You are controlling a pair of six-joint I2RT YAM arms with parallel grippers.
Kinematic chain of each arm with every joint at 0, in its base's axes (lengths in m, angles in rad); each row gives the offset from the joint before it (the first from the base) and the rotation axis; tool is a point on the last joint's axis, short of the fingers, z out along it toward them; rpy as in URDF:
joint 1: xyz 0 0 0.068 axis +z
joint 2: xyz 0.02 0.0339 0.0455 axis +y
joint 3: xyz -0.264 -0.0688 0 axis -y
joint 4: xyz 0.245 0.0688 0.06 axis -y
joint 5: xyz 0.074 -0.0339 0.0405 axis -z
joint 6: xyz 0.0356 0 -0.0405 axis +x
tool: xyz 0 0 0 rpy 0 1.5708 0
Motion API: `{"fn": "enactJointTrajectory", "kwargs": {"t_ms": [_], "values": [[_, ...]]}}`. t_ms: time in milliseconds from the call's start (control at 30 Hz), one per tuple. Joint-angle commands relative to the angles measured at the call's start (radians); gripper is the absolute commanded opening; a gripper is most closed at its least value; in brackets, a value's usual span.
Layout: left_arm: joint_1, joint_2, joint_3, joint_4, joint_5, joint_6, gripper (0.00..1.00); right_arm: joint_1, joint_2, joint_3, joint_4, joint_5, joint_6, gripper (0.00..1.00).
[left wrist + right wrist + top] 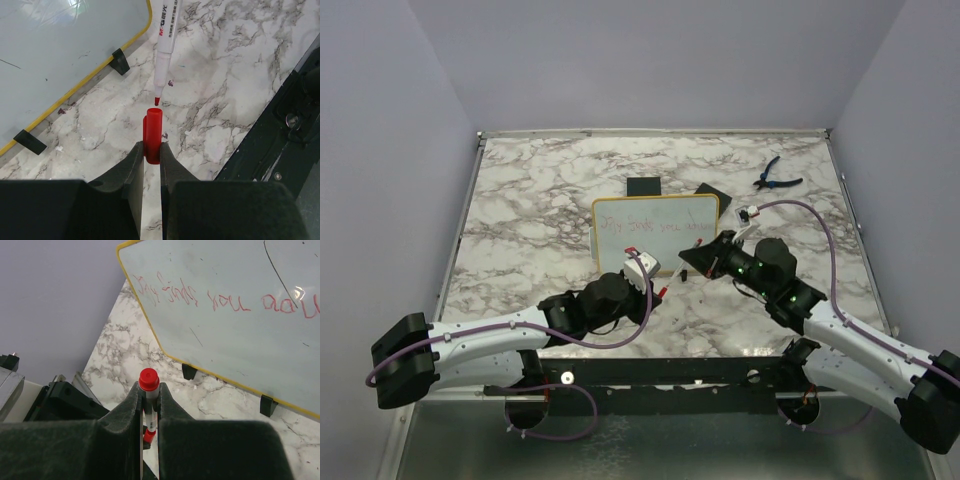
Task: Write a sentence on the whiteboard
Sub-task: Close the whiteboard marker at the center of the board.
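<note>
**A:** Where is the whiteboard?

**B:** One whiteboard (670, 248) sits near the middle of the marble table (540, 200), just ahead of both grippers. It has a yellow frame, and two black feet (189, 371) show on its near edge.

**A:** Anything on it?

**B:** One sentence (220, 297), a single line of thin red handwriting across the upper part of the white surface.

**A:** And the arms?

**B:** The right gripper (149, 390) is clenched on one marker (165, 45), whose bare red tip points toward the left gripper, just off the board's near edge. The left gripper (151, 150) is clamped on one red cap (153, 131), with the open end facing the tip. The two are just apart, not touching.

**A:** What else is on the table?

**B:** Two black squares (643, 187) lie just beyond the board's far edge. One pair of blue-handled pliers (777, 177) is well off to the far right.
</note>
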Motion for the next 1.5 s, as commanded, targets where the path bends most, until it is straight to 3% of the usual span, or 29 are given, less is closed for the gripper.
{"fn": "enactJointTrajectory", "kwargs": {"t_ms": [0,1000,1467], "values": [[-0.008,0.005,0.015,0.025,-0.022,0.013,0.00,-0.007,0.012,0.007,0.046,-0.049,0.020,0.01],[-0.017,-0.024,0.004,0.046,-0.063,0.032,0.00,-0.008,0.092,0.008,0.050,-0.144,0.037,0.01],[-0.019,0.016,-0.020,0.152,-0.103,0.041,0.00,-0.009,0.147,-0.039,0.120,-0.250,-0.017,0.01]]}}
